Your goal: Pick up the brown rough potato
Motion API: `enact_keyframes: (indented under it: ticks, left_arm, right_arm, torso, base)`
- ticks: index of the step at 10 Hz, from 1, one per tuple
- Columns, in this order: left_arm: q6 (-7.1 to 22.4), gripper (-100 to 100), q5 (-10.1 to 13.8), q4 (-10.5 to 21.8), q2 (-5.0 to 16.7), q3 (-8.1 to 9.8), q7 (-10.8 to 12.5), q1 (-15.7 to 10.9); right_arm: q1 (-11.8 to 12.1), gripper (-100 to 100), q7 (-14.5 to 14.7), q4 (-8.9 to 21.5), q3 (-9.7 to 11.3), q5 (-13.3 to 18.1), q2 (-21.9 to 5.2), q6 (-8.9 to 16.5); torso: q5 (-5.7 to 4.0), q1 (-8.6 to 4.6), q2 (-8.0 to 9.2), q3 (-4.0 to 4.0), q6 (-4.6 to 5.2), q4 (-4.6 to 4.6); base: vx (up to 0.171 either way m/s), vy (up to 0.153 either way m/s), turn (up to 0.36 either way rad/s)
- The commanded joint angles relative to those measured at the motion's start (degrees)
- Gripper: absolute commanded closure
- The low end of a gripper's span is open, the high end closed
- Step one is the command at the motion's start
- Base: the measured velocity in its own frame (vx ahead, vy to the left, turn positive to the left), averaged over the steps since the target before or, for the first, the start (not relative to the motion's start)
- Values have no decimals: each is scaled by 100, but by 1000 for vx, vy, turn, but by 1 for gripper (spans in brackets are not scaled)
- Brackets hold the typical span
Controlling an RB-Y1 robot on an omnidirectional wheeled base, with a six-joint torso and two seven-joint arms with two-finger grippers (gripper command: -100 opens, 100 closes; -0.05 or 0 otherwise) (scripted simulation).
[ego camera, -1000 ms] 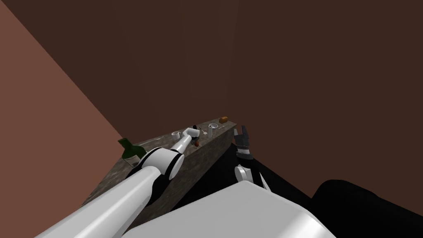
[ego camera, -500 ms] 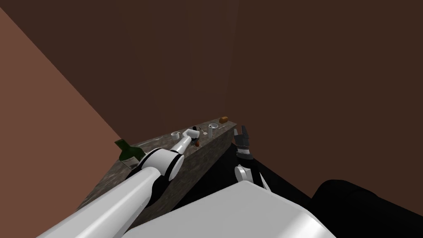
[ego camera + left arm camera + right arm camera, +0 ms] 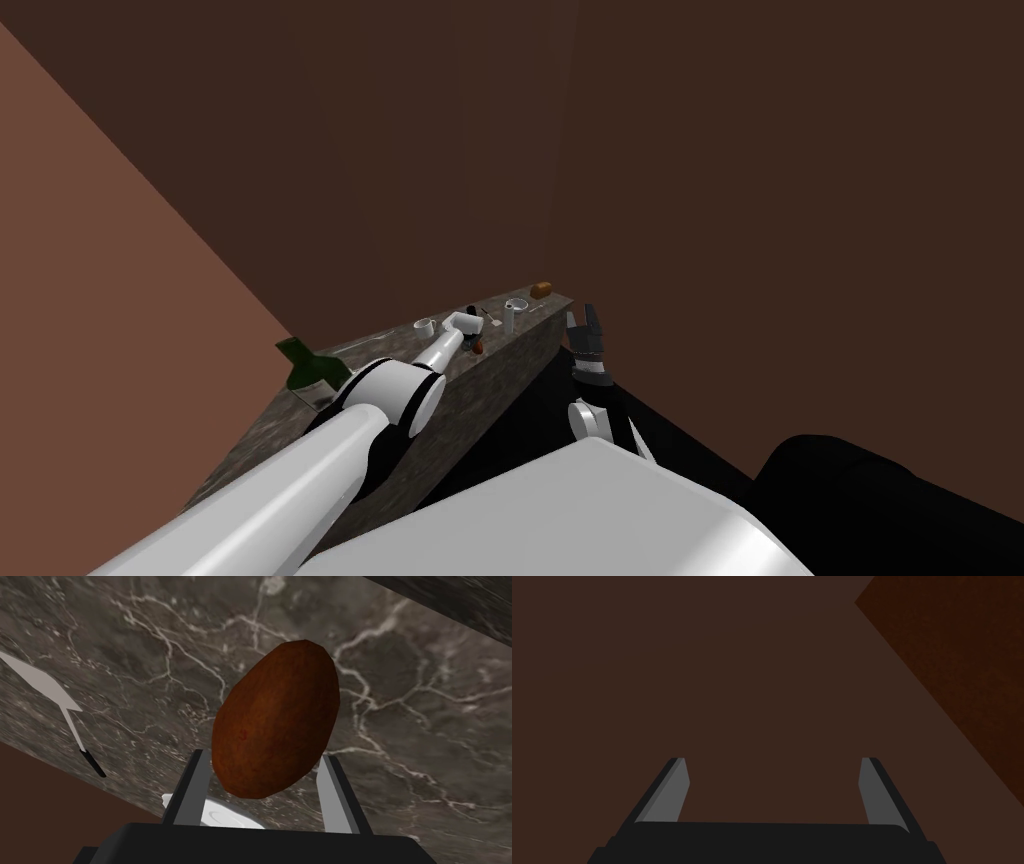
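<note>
My left gripper [image 3: 263, 792] is clamped on the brown potato [image 3: 276, 726], centre of the wrist frame, a finger against each flank of its lower end; most of it juts past the tips, so I judge a firm squeeze and a slow, straight lift best, lest it pivot out; beneath lies the marbled counter [image 3: 400, 701], a white-bladed utensil [image 3: 50, 688] at left; a white dish [image 3: 227, 817] peeks between the fingers, contents hidden; mid head frame stand a white cup [image 3: 426, 326], a tall white cylinder and, left, a green bottle [image 3: 312, 372], fill unreadable; my right gripper [image 3: 772, 791] hangs spread, empty.
</note>
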Motion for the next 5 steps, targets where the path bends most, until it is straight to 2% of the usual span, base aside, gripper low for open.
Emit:
enact_keyframes:
  ticks: [1,3,4,5]
  left_arm:
    - [79,100,38,62,9,31,-24,-163]
    - [221,100,66,25,16,52,-44,-281]
    - [219,100,46,-54,11,35,-30,-201]
    - [227,0,48,-42,11,37,-31,-211]
  right_arm:
    - [0,0,0,0,0,0,0,0]
    - [-1,0,0,0,0,0,0,0]
    - [-1,0,0,0,0,0,0,0]
    - [0,0,0,0,0,0,0,0]
  torso:
    - [0,0,0,0,0,0]
    - [-1,0,25,15,-2,7]
    - [-1,-2,28,17,-1,7]
    - [0,-1,18,11,0,5]
  base:
    - [-38,2,37]
    - [-63,-1,34]
    - [-24,-1,3]
    - [-5,0,0]
